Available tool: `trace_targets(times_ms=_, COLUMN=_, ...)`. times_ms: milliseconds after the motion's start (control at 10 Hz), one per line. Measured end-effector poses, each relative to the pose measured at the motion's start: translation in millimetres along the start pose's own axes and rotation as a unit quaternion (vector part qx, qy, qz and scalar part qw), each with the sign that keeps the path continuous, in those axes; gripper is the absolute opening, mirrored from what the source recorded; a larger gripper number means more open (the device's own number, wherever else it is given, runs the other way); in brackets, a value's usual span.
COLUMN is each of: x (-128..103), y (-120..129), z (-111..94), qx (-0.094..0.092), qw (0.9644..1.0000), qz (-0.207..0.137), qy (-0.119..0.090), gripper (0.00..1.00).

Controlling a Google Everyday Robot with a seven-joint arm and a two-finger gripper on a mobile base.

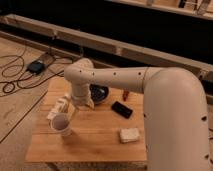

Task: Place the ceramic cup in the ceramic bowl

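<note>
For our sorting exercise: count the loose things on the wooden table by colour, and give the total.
White: 2, the ceramic cup and the bottle
Black: 2, the ceramic bowl and the flat slab
Tan: 1, the block
Red: 1, a small item
Total: 6
The gripper is beside the cup.

Upright white cup [61, 123] by tool [73, 113], dark bowl [103, 93] behind

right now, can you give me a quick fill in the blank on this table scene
1. The end effector hangs beside the white ceramic ____.
2. The cup stands outside the bowl, whose colour is ____.
3. Both rest on a ____ table.
Missing words: cup; black; wooden.
</note>
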Motion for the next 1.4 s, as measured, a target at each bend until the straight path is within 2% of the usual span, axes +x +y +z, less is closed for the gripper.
trace_targets(times_ms=200, x=2.5, y=-9.0, z=3.8, qx=-0.004, qw=1.0, qz=-0.006, qy=0.002, gripper=0.8)
trace_targets(times_ms=800, x=21.5, y=-23.3, z=17.6, qx=-0.049, qw=0.998, qz=0.003, qy=0.039, gripper=0.8)
trace_targets(times_ms=900, x=22.8, y=-25.8, z=23.6, qx=-0.055, qw=0.9975, qz=0.006, qy=0.043, gripper=0.77)
trace_targets(times_ms=1000, x=23.2, y=-27.4, z=28.4, qx=-0.058, qw=0.9973, qz=0.008, qy=0.045, gripper=0.7)
trace_targets(times_ms=1400, x=27.6, y=-30.4, z=46.3, qx=-0.063, qw=0.9968, qz=0.012, qy=0.047, gripper=0.28)
